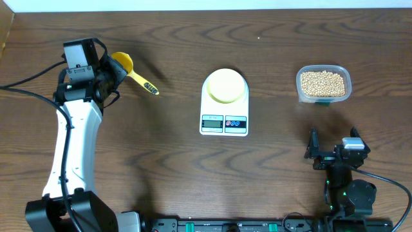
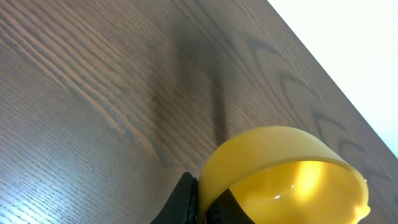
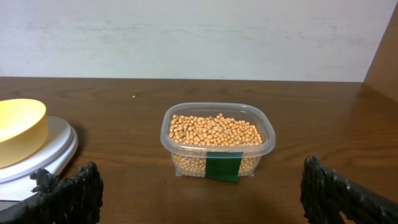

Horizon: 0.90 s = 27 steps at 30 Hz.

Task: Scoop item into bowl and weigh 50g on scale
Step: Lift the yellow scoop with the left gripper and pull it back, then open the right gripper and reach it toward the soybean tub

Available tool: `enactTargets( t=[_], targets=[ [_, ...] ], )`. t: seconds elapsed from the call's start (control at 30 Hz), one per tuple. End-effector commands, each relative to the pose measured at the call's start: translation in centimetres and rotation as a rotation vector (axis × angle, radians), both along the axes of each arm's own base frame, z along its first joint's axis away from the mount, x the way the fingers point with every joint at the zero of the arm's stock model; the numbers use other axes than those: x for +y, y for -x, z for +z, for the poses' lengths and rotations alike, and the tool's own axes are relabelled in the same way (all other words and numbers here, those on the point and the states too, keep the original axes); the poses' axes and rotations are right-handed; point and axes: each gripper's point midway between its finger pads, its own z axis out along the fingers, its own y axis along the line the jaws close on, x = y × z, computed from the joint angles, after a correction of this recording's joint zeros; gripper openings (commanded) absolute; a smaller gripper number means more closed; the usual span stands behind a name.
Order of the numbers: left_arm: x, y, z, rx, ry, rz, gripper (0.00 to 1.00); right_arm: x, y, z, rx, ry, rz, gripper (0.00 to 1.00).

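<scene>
My left end effector (image 1: 111, 71) is at the far left of the tabletop (image 1: 174, 167), up near the back. Its two fingers (image 2: 186, 202) are squeezed together on the yellow scoop (image 1: 123, 63). They pinch it right by the round cup part. The long handle sticks out to the right, toward the middle of the tabletop, and its tip has little dark marks on it. From my left wrist I see the cup big and close, shiny yellow inside, with its dark shadow on the brown wood under it.

My right end effector (image 1: 333, 143) is at the front right. Its fingers are wide apart and hold nothing. From my right wrist I see one black finger at each side of the view, with the clear tub of beans in view between them.

The beans (image 1: 323, 82) are in the clear tub (image 1: 298, 84). The tub sits at the back right, past my right end effector and well apart from it. The beans are small, round and tan, and they fill the tub nearly to the top. A green label (image 3: 224, 167) is stuck on the side of the tub that faces me.

The white scale (image 1: 223, 113) is in the middle of the tabletop, between my two arms. Its little screen and buttons are on the front edge. The pale yellow bowl (image 1: 224, 86) sits on the back part of the scale. The scale is well apart from the scoop, and the tub is off to its right.
</scene>
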Motion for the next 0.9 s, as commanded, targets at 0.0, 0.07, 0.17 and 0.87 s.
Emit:
enactTargets(
  t=[0.0, 0.07, 0.17, 0.87],
  targets=[
    [0.4, 0.3, 0.3, 0.001, -0.006, 0.017, 0.08, -0.1, 0.0, 0.0, -0.001, -0.013, -0.004, 0.99],
    [0.3, 0.3, 0.3, 0.003, -0.005, 0.017, 0.08, -0.1, 0.0, 0.0, -0.001, -0.013, -0.004, 0.99],
    [0.3, 0.3, 0.3, 0.002, 0.003, 0.027, 0.08, -0.1, 0.0, 0.0, -0.003, -0.013, -0.006, 0.99],
    [0.4, 0.2, 0.4, -0.013, 0.124, 0.166, 0.08, 0.0, 0.6, 7.6, -0.311, 0.041, -0.004, 0.99]
  ],
)
